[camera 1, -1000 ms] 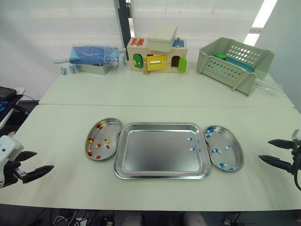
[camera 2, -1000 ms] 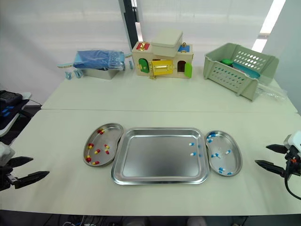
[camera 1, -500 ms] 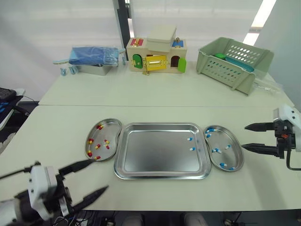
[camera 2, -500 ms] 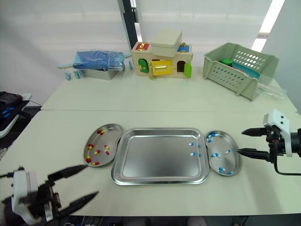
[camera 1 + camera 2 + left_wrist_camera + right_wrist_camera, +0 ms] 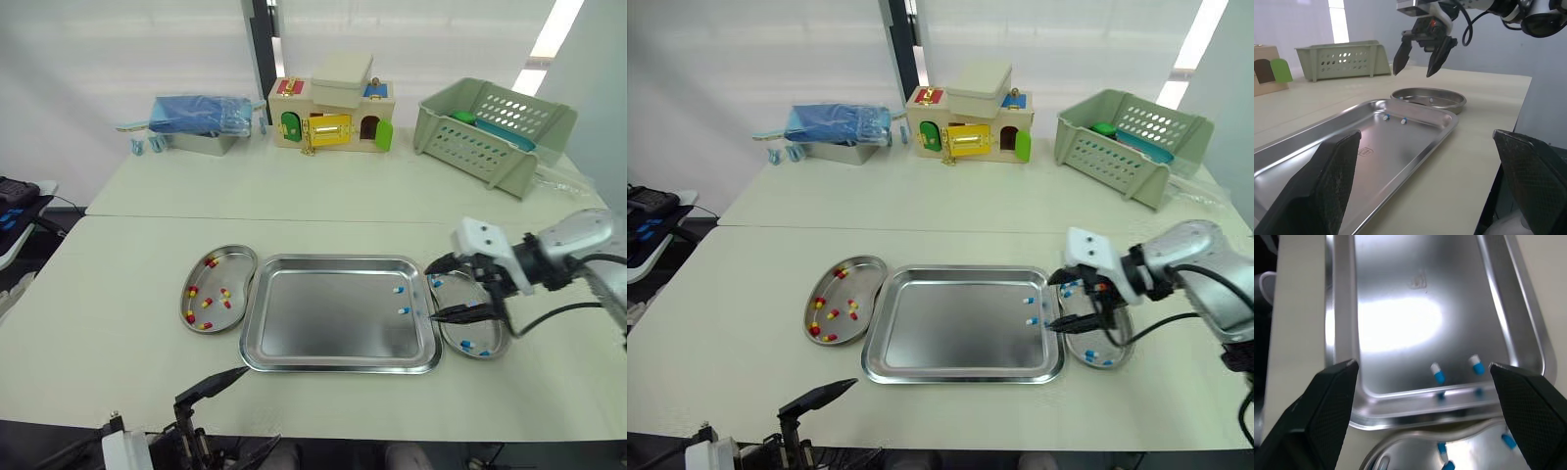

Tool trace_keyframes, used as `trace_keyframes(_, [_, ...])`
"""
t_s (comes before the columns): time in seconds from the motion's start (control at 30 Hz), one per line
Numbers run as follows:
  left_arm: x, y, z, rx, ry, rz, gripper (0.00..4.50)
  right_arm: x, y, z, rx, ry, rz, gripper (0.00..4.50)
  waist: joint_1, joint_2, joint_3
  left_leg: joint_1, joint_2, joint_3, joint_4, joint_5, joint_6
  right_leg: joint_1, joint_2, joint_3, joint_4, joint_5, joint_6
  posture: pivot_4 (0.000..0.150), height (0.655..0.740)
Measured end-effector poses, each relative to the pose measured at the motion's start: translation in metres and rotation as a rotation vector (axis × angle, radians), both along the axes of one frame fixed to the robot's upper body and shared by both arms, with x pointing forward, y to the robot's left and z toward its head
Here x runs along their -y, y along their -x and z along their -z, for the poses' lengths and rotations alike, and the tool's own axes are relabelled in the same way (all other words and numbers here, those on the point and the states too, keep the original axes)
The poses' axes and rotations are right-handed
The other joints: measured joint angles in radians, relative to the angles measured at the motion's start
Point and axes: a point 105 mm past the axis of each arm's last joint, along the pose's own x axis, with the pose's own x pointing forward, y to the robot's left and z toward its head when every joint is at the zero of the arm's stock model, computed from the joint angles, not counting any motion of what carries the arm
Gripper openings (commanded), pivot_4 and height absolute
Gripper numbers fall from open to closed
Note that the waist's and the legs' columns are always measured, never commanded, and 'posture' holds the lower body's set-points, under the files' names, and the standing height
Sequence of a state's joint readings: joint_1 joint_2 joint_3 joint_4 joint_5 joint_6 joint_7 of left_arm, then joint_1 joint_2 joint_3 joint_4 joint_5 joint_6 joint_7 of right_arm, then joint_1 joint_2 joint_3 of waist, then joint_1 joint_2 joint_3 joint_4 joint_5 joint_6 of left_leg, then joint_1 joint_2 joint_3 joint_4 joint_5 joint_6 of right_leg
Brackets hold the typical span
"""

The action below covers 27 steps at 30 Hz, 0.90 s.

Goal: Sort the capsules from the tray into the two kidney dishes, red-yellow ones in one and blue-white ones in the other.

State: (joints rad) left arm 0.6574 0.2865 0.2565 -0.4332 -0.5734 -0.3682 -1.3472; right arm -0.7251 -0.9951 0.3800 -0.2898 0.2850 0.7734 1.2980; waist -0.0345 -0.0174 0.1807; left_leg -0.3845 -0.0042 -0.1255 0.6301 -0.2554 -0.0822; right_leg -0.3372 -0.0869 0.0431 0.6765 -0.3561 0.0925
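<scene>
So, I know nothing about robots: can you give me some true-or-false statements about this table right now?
Two blue-white capsules lie in the tray. True.
Some red-yellow capsules lie in the tray. False: the red-yellow capsules all lie in the left kidney dish.
The right gripper is shut on a capsule. False: it is open and empty, above the tray's edge by the right kidney dish.
A green basket stands at the table's far right. True.
The left gripper touches the left kidney dish. False: it is open at the table's near edge, apart from it.
</scene>
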Motion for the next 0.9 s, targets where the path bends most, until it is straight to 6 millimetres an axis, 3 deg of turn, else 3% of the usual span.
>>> trace_keyframes(0.13, [0.007,0.003,0.001,0.019,-0.001,0.055,4.47,-0.019,-0.005,0.011,0.016,0.052,-0.040,4.50,0.003,0.000,0.000,-0.001,0.000,-0.001,0.000,0.000,0.000,0.000,0.000,-0.001,0.000,0.000,0.000,0.150,0.7400])
trace_keyframes(0.27, [0.011,0.005,0.002,0.035,0.007,0.079,4.47,-0.022,-0.008,0.021,0.028,0.120,-0.051,4.50,0.002,0.000,0.000,-0.001,0.000,-0.002,0.000,0.000,0.000,0.000,0.000,-0.001,0.000,0.000,0.000,0.150,0.7400])
trace_keyframes(0.37, [0.012,0.006,0.002,0.042,0.018,0.084,4.50,-0.019,-0.008,0.031,0.014,0.162,-0.054,3.97,0.002,0.000,0.000,-0.001,0.000,-0.002,0.000,0.000,0.000,0.000,0.000,-0.001,0.000,0.000,0.000,0.150,0.7400])
trace_keyframes(0.47, [0.014,0.007,0.002,0.054,0.022,0.087,4.50,-0.016,-0.009,0.036,0.016,0.182,-0.052,2.95,0.001,0.000,0.000,-0.001,0.000,-0.002,0.000,0.000,0.000,0.000,0.000,-0.001,0.000,0.000,0.000,0.150,0.7400])
trace_keyframes(0.9, [0.013,0.006,0.007,0.054,0.028,0.048,4.50,-0.011,-0.020,0.053,-0.008,0.228,-0.016,2.95,0.000,0.000,0.000,0.000,0.000,-0.002,0.000,0.000,0.000,0.000,0.000,-0.001,0.001,0.000,0.000,0.150,0.7400])
